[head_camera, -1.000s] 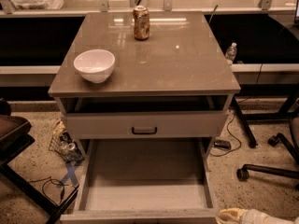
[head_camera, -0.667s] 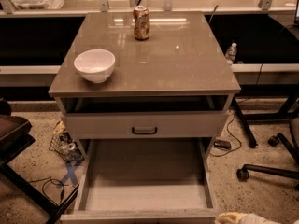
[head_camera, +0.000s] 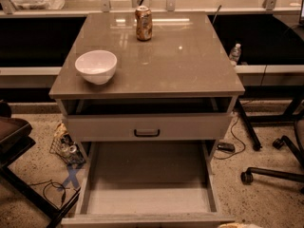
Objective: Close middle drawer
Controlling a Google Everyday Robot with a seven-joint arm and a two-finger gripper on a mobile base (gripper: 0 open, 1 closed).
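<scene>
Floor: gaping middle drawer, gripper beside

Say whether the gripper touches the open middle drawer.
Cannot tell. Camera view: the gripper barely shows at the bottom edge, by the right front corner of the middle drawer; contact is cropped.

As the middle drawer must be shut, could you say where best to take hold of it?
Take the middle drawer by its front panel, near the centre, coming from the front: it is pulled far out and its handle is out of view, so a central push should slide it straight. The gripper barely shows at its front right corner.
</scene>
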